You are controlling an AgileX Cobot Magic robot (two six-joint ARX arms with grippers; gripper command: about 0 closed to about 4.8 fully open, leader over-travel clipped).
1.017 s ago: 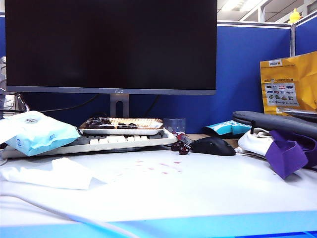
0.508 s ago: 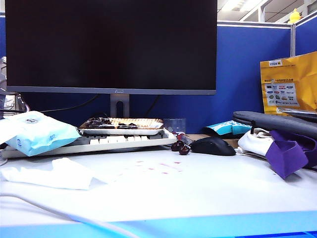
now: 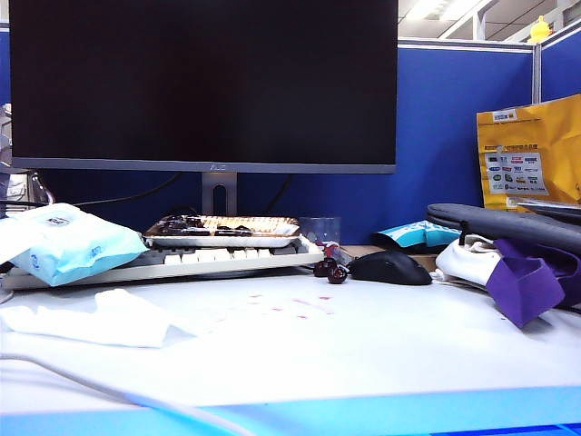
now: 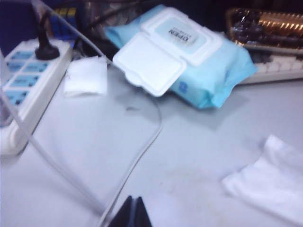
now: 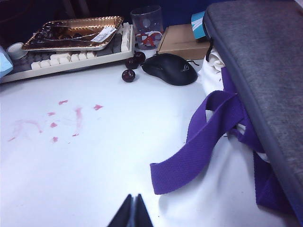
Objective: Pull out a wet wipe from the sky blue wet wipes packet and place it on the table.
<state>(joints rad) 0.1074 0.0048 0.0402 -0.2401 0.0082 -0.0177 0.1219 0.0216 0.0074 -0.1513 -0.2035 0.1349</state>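
The sky blue wet wipes packet (image 3: 73, 245) leans on the left end of the keyboard, its white lid (image 4: 149, 64) flipped open. A white wet wipe (image 3: 100, 318) lies spread flat on the white table (image 3: 363, 345) in front of the packet. In the left wrist view the wet wipe (image 4: 270, 179) lies apart from the packet (image 4: 208, 71). My left gripper (image 4: 134, 201) is shut and empty, hovering over bare table short of both. Over the table beside a purple strap, my right gripper (image 5: 134, 198) is shut and empty too. Neither arm shows in the exterior view.
A monitor (image 3: 204, 82), keyboard (image 3: 227, 259) with a food tray (image 5: 71, 30) and a black mouse (image 3: 390, 268) stand behind. A power strip (image 4: 23, 85), a cable (image 4: 142, 146) and a small folded tissue (image 4: 86, 75) lie at the left. A grey case (image 5: 265, 56) and purple-strapped bag (image 5: 199, 146) fill the right.
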